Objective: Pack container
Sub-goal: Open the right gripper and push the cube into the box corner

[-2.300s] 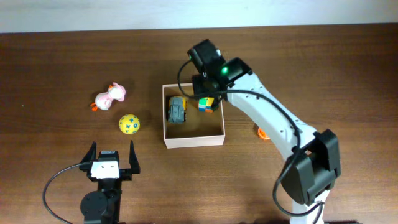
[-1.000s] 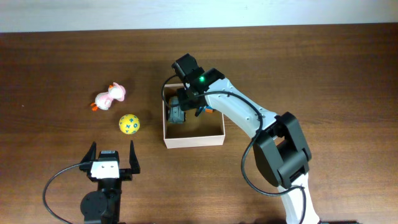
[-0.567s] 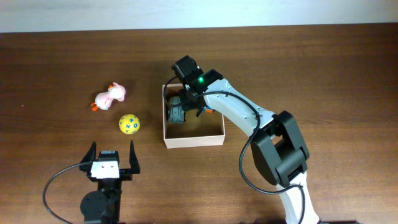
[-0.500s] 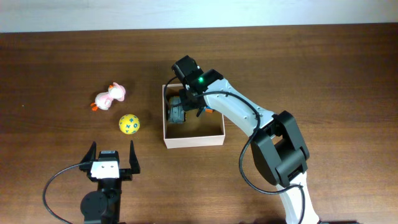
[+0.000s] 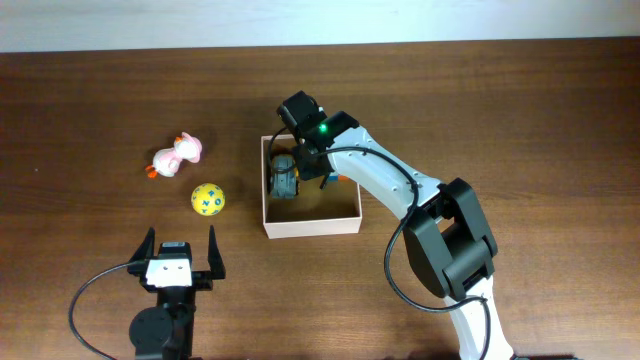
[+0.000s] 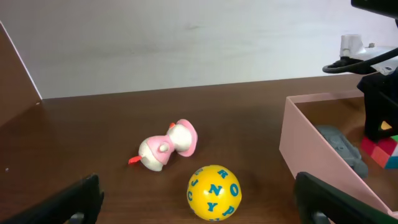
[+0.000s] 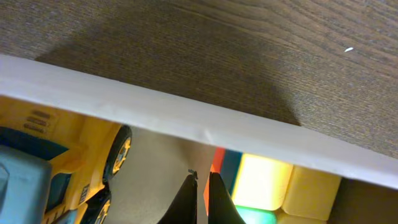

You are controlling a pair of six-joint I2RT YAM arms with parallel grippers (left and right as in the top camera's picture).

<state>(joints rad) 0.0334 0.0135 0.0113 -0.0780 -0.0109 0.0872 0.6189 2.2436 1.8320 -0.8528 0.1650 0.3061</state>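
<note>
The container (image 5: 312,226) is a shallow white box with a tan floor at the table's middle. A grey-and-yellow toy truck (image 5: 285,180) lies at its left, and a multicoloured cube (image 5: 331,178) sits beside it, mostly hidden under my right arm. My right gripper (image 5: 305,165) reaches down between them. In the right wrist view its tips (image 7: 202,178) are shut on nothing, just inside the white wall (image 7: 205,124), with the truck (image 7: 56,155) left and the cube (image 7: 273,186) right. My left gripper (image 5: 180,256) rests open at the front left, with a yellow lettered ball (image 6: 214,192) ahead of it.
A pink-and-white duck toy (image 5: 178,154) lies on the brown table left of the container, with the yellow ball (image 5: 207,199) just in front of it. From the left wrist view the duck (image 6: 168,145) sits behind the ball and the container's wall (image 6: 314,155) rises at right.
My right arm lowered almost straight down into the box between the truck and the cube, then barely shifted in the last second. The left arm, ball and duck have not moved.
</note>
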